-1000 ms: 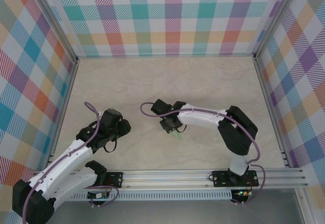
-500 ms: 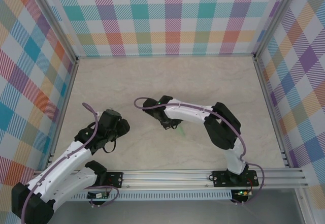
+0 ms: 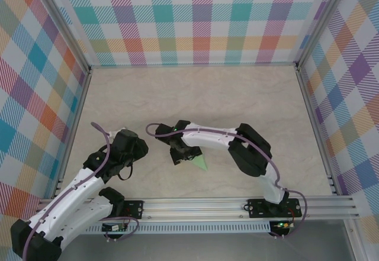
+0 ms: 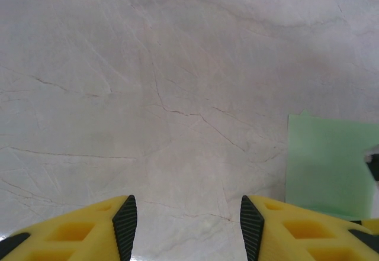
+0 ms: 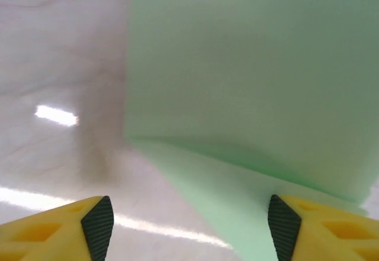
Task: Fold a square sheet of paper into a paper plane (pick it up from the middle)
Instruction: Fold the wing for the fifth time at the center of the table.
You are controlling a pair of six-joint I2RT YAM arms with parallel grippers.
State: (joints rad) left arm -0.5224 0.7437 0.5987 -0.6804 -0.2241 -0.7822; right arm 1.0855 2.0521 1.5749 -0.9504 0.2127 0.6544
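Your right arm (image 3: 216, 135) has swept further left across the surface (image 3: 249, 95) than it was a second ago, and its gripper (image 5: 190, 237) has let its jaws come apart. More of the sheet of paper (image 3: 201, 162) now shows from above than before.

From its base at the near right, that arm rises to a dark elbow. It then lays its white forearm out to the left, almost level, and the wrist turns down toward the near side at the middle of the surface.

In the right wrist view the two yellow fingers stand wide apart, with nothing between the black pads (image 5: 98, 234). Just ahead of them one pale green panel of the sheet lies about flat. A lower flap lies on the surface and runs down toward the right-hand finger. You cannot tell from these views whether it touches that finger.

Seen from above, the sheet lies on the surface just right of the gripper's dark head. It shows there as a pointed shape aimed near and right.

Your left arm (image 3: 80, 184) has hardly shifted. It runs from the near left corner up and to the right, its wrist well to the left of the sheet. Its gripper (image 4: 188, 228) is open over bare surface and holds nothing. The green sheet lies flat at the right edge of that view.
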